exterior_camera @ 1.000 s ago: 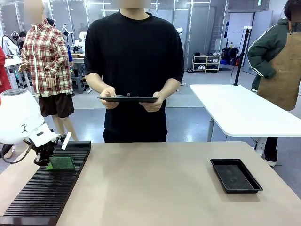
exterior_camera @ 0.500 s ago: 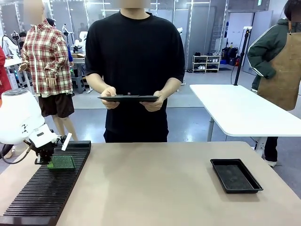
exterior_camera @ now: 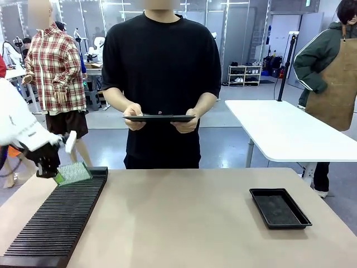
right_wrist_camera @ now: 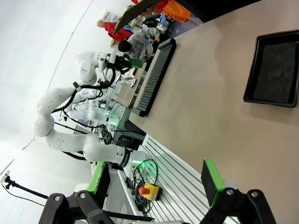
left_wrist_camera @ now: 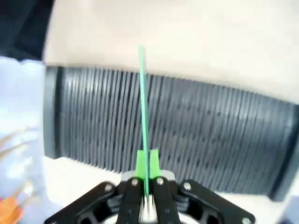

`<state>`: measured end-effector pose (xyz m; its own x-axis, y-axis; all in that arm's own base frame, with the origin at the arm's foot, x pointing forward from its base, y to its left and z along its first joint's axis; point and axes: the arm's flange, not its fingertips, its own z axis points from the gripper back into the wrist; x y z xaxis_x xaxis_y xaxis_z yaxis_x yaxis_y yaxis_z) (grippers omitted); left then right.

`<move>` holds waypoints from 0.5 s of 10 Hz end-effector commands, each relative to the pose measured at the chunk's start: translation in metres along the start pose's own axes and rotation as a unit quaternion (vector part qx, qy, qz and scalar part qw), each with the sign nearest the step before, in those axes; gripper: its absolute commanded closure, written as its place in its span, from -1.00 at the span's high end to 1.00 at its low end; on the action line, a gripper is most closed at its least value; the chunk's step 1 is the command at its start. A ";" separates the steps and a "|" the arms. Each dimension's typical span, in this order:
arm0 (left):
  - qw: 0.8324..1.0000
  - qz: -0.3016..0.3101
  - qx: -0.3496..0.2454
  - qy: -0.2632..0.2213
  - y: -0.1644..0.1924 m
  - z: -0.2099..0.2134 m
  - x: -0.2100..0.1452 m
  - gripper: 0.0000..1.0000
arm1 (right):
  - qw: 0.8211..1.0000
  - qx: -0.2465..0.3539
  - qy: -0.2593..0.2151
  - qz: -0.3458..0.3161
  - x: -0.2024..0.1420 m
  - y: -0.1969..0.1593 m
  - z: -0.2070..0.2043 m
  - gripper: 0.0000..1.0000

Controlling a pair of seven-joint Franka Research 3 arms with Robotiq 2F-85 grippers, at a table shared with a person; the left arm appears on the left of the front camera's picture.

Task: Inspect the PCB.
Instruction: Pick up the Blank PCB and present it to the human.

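- Front view: the thin, pale green rectangular PCB (exterior_camera: 73, 173) lay low on the black slotted rack (exterior_camera: 61, 223) a second ago. It now hangs above the rack's far end at middle left, pinched by the left gripper (exterior_camera: 51, 167). I judge it lifted out for checking. Its long axis runs rightward from the jaws, face tilted camera-ward.
- Left wrist view: the board shows edge-on, running up-frame.
- Right wrist view: the right gripper (right_wrist_camera: 154, 181) stands wide and empty.

On the table (exterior_camera: 184, 223), the slotted rack (exterior_camera: 56, 223) lies along my left side, and the tray (exterior_camera: 280, 207) sits well apart on my right. My left end effector (exterior_camera: 49, 167) holds the board (exterior_camera: 72, 173) above the rack's far end. Behind the table's far edge stands a person (exterior_camera: 162, 67), a clipboard (exterior_camera: 159, 118) held in both hands before the body.
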<state>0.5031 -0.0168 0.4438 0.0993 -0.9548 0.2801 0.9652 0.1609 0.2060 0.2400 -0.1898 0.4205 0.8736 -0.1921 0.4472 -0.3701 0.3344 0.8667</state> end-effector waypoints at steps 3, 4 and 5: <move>0.949 0.188 -0.103 -0.230 -0.010 0.001 -0.046 -1.00 | 1.000 0.004 -0.001 0.009 0.000 0.000 0.002 1.00; 0.920 0.255 -0.117 -0.274 -0.014 -0.007 -0.052 -1.00 | 1.000 0.004 -0.001 0.009 0.000 0.000 0.002 1.00; 0.911 0.278 -0.128 -0.277 -0.017 -0.016 -0.052 -1.00 | 1.000 0.004 -0.001 0.009 0.000 0.000 0.002 1.00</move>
<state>0.4792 0.0322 0.4155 0.4521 -0.5437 0.7071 0.8809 0.3965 -0.2584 0.2399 -0.1898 0.4205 0.8736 -0.1921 0.4471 -0.3701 0.3344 0.8667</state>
